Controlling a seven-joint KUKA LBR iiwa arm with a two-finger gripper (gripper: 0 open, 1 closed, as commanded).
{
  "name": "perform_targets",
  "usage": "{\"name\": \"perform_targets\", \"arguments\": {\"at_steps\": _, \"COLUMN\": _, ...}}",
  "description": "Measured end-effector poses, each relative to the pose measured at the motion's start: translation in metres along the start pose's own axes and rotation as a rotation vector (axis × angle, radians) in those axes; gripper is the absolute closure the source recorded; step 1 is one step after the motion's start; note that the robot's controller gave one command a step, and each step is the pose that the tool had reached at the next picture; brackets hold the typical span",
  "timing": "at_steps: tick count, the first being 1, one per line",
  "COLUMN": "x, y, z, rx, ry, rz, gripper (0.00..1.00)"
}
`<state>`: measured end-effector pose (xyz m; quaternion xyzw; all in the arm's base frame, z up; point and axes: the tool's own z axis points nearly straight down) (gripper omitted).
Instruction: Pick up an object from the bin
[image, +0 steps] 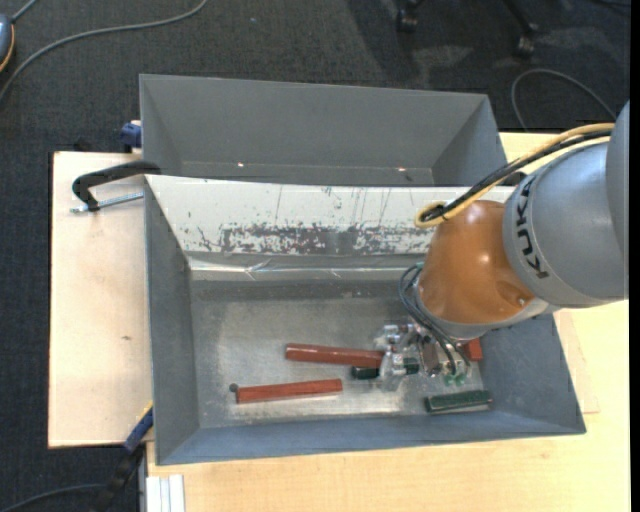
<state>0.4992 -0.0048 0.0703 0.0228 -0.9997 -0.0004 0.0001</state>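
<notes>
Down near the right front of the bin (170, 330) floor, my claw (405, 362) sits low, right at the rt end of the upper red-brown stick (330, 354), w/ a small dark green bit (362, 373) just beside it. Can't tell how far open the claw is, or whether it has hold of anything; the orange wrist cover (470, 270) blocks too much. Progress, as I judge it: claw is down at the thing, grasp unconfirmed, lift not yet done. The stick lies flat on the floor, long axis approx left-right across the bin, rt end dipping slightly toward the front wall and pointing at my claw. A second red-brown stick (290, 391) lies nearer the front, roughly parallel, apart from the first. A dark flat bar (458, 402) lies just front-right of the claw, and a red scrap (473, 349) to its rt.
</notes>
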Motion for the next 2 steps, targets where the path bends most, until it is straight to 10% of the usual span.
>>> {"name": "perform_targets", "arguments": {"at_steps": 2, "x": -0.021, "y": 0.045, "z": -0.203, "rx": -0.001, "ry": -0.016, "rz": -0.010, "gripper": 1.00}}
